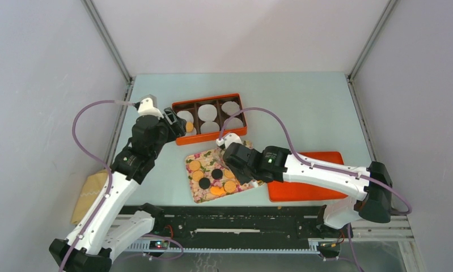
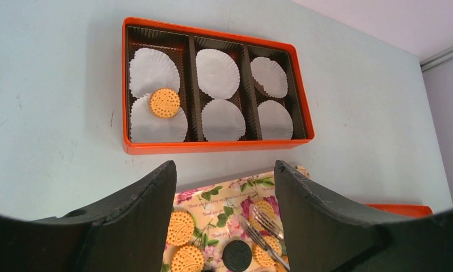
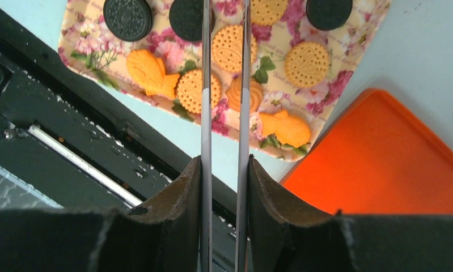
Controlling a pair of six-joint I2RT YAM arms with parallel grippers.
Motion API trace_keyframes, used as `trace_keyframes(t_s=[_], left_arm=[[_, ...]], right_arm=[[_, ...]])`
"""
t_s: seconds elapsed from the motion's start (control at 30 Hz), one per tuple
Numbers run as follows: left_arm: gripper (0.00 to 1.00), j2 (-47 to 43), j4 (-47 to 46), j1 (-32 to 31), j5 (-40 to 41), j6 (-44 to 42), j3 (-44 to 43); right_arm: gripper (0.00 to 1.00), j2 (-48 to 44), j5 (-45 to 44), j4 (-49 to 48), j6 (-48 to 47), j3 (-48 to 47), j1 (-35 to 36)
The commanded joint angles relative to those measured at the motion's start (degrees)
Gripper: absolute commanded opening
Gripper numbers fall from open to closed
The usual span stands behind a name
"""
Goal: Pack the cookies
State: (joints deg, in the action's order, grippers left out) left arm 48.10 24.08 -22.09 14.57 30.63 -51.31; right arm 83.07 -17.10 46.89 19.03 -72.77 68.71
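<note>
Squeezed in the black right gripper are thin silver metal tongs, their two arms a little apart. Small round golden and dark cookies lie on the flowery tray. One sits in the orange box. They look light, stiff and crumbly, so pinch the edges softly. The tong tips are cut off from view.

**Setting:** robot laboratory, enclosed test cell.

**Evidence:**
- Plain pale walls on three sides, joined by bare metal posts.
- One pale green table.
- Two white-and-black robot arms, bolted to a black rail at the near edge.
- Purple cables looping free.
- Cookies laid out on a flowered tray.
</note>
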Motion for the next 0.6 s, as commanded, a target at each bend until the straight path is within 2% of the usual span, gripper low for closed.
trace_keyframes(t_s=[0.0,0.33,0.37,0.57], left_arm=[[0.69,-1.7,-1.6,0.2,-0.6,0.5,1.4],[0.69,-3.9,-0.9,0.2,-1.4,1.2,2.1],[0.69,-3.9,-0.9,0.2,-1.6,1.4,2.2],[0.69,-4.9,-0.9,0.2,-2.7,2.1,2.8]], right_arm=[[0.27,-1.4,-1.6,0.2,4.2,-0.2,2.7],[0.29,-2.7,0.2,3.2,9.7,3.0,6.6],[0.35,-3.0,0.4,3.3,10.3,3.5,6.9],[0.52,-3.9,1.7,3.8,12.5,4.0,8.3]])
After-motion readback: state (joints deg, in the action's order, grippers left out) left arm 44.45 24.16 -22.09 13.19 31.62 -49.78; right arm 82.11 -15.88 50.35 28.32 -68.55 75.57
